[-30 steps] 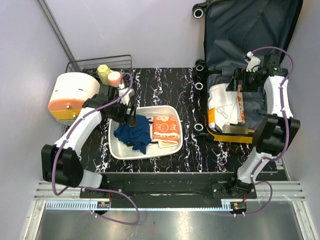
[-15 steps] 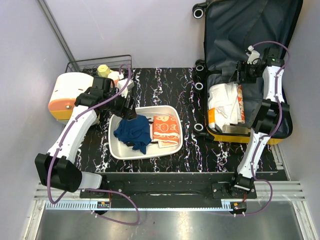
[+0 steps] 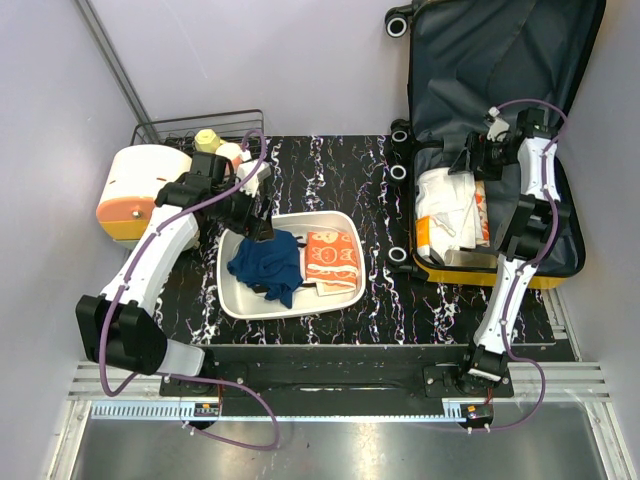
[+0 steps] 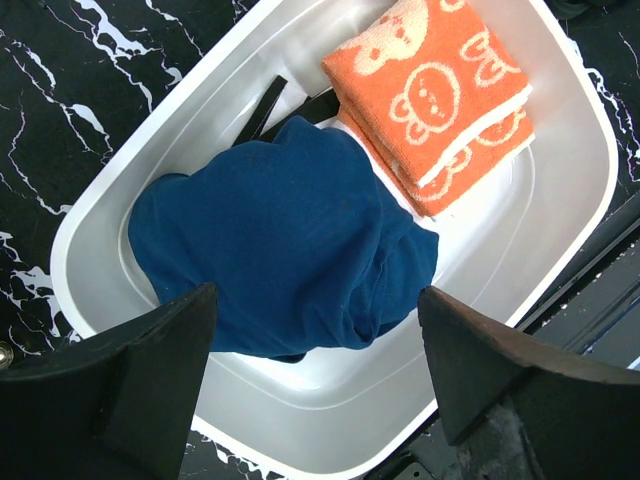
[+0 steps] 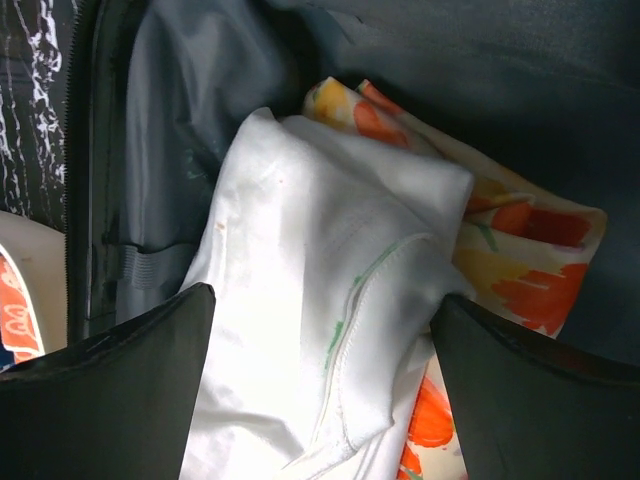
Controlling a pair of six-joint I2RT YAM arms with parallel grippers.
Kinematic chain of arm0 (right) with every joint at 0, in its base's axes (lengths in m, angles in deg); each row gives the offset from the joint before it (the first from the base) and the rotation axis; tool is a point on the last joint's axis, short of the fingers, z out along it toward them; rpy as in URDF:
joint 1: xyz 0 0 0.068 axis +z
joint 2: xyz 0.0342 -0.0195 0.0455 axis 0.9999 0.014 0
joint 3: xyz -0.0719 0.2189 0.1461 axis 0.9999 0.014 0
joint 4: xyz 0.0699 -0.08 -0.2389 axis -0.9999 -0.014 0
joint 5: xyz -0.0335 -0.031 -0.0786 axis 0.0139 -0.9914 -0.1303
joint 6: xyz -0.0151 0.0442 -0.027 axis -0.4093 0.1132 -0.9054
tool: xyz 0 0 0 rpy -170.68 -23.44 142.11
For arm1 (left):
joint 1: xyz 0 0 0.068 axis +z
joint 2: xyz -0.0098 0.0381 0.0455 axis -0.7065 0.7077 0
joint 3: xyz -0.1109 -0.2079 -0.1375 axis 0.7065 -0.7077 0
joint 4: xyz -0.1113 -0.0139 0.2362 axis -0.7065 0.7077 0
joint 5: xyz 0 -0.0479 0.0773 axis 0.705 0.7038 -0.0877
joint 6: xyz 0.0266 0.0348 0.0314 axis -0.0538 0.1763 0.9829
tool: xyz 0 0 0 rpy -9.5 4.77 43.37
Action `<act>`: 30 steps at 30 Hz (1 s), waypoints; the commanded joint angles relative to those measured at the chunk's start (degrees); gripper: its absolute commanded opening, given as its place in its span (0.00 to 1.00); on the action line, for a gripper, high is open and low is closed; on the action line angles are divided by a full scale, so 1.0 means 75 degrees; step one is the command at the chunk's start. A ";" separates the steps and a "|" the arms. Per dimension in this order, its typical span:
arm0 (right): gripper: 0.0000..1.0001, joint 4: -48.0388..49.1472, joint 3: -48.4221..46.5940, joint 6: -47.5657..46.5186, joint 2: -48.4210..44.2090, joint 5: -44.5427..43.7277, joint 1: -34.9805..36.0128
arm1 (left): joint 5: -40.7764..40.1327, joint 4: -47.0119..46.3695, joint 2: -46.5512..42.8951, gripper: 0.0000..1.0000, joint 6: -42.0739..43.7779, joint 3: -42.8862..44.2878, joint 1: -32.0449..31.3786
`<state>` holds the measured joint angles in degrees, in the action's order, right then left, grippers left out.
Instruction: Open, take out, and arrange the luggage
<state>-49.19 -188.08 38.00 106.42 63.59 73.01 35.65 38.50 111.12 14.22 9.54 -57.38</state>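
Note:
The yellow suitcase [image 3: 470,268] lies open at the right, its dark grey lid [image 3: 500,60] upright against the back wall. A white garment [image 5: 320,270] and a floral orange cloth [image 5: 510,250] lie inside. My right gripper [image 3: 478,160] hangs open and empty just above them, also seen in the right wrist view [image 5: 320,390]. My left gripper [image 3: 258,228] is open and empty above the back left of the white tray [image 3: 340,302]. The tray holds a blue garment [image 4: 280,240] and a folded orange towel [image 4: 430,95].
A cream-and-orange round container [image 3: 140,190] stands at the left. A wire basket [image 3: 200,128] with small bottles sits behind it. Walls close in on the left, back and right. Black marbled tabletop [image 3: 380,300] lies between tray and suitcase.
My left gripper has risen and drawn back a little from the blue garment, which stays in the tray. My right arm has lowered over the suitcase, its gripper staying above the white garment.

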 commanded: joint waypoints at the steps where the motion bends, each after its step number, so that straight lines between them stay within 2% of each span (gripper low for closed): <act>1: 0.96 0.0016 -0.0001 0.0261 0.0092 -0.0371 0.0037 | -0.0059 -0.0159 0.0069 0.85 0.0040 0.0450 -0.0007; 13: 0.96 -0.0147 0.1064 -0.0009 -0.1606 -0.0068 -0.0420 | 0.0035 -0.0171 -0.0165 0.85 -0.0078 0.0169 -0.0007; 21: 0.89 -0.0382 0.1522 0.0320 -0.1538 0.0905 -0.0502 | 0.0281 -0.0288 0.0022 0.85 -0.0382 0.0215 -0.0007; 30: 0.95 -0.0089 0.1768 0.0261 -0.1081 0.0694 -0.0479 | 0.0304 -0.0288 0.0116 0.85 -0.0476 0.0380 -0.0019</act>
<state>-50.52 -175.04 39.70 96.89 67.28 69.01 36.37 38.21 111.82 11.58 10.21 -57.38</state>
